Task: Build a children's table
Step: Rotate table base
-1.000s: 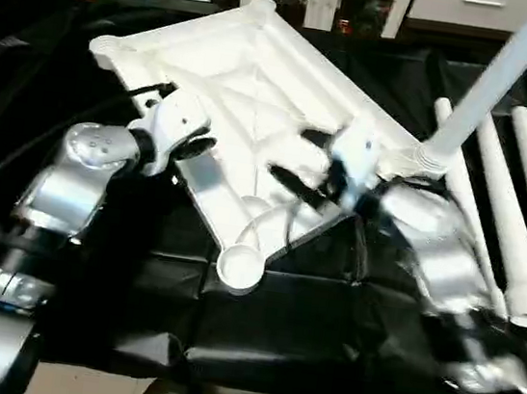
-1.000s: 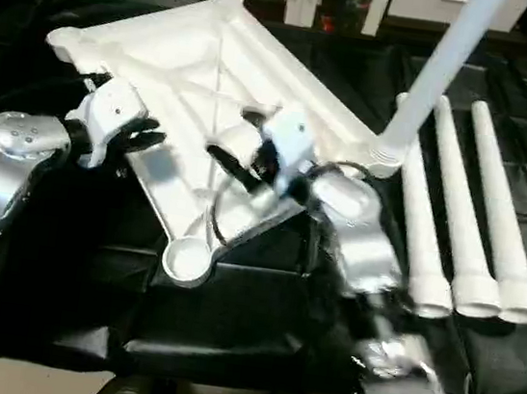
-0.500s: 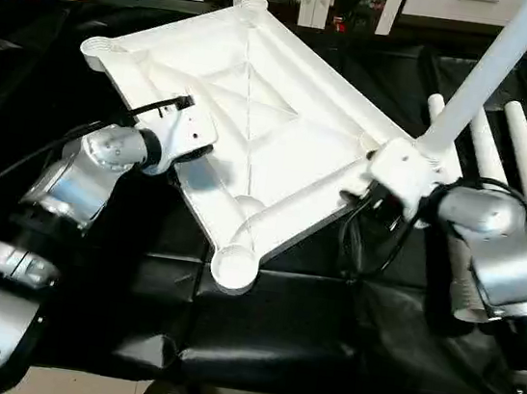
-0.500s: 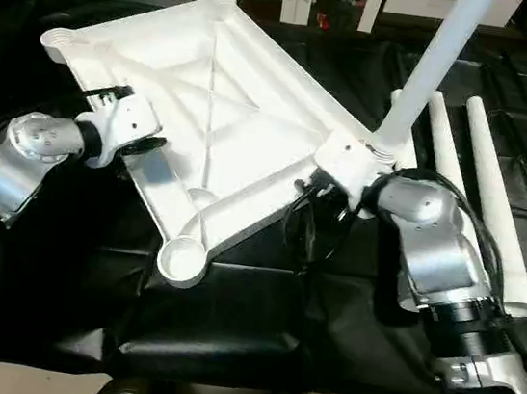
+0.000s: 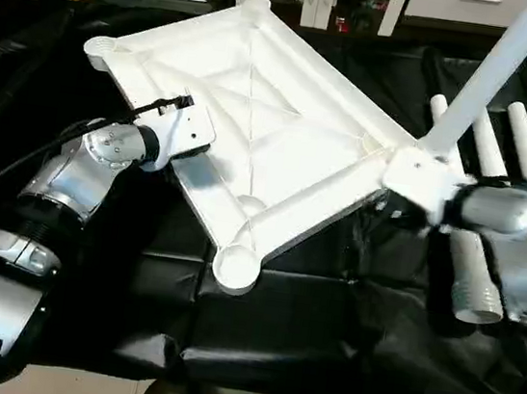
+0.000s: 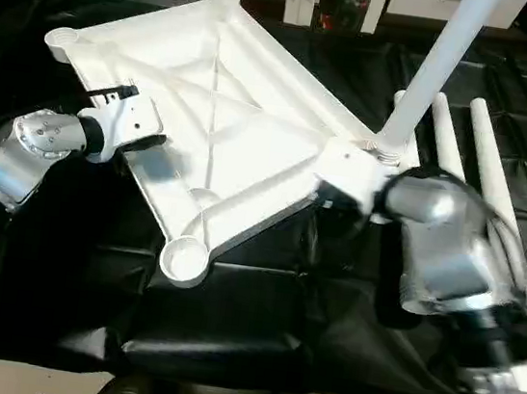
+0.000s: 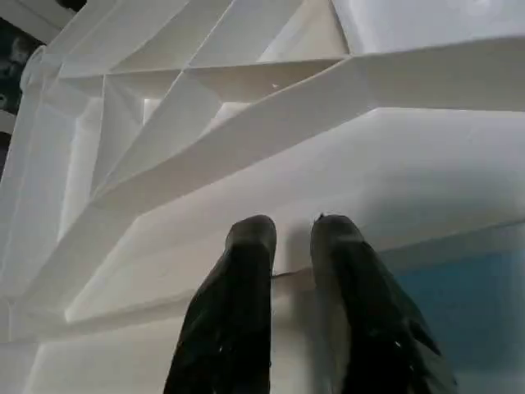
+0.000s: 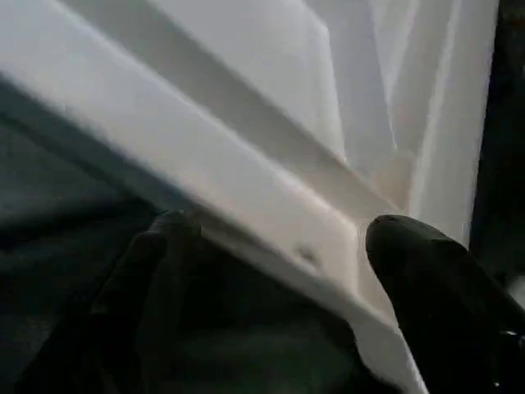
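Table top: we have the white table top (image 5: 252, 137) lying ribbed side up on the black cloth (image 5: 276, 325), turned cornerwise to us, with one leg (image 5: 488, 76) already standing in the socket at its right corner.

Spare legs: three loose legs (image 6: 487, 158) lie side by side on the cloth just beyond that corner, near our right forearm.

Left gripper: our left gripper (image 7: 291, 246) has its two black fingers almost together, pinched on the rim wall of the top's left long edge (the thin wall sits between them), so we call it clenched on the table top.

Right gripper: our right gripper (image 8: 279, 246) is spread wide, one finger (image 8: 156, 263) under the edge and the other above it near the standing leg's corner, and nothing is squeezed yet.

Risk, top: if we close the right side off-centre or pull unevenly against the left, we judge the top could twist or slide on the loose cloth.

Risk, leg: the upright leg leans over our right wrist (very close there), so a careless swing could knock it out of its socket.

Risk, spares: our right forearm could roll the loose legs away.
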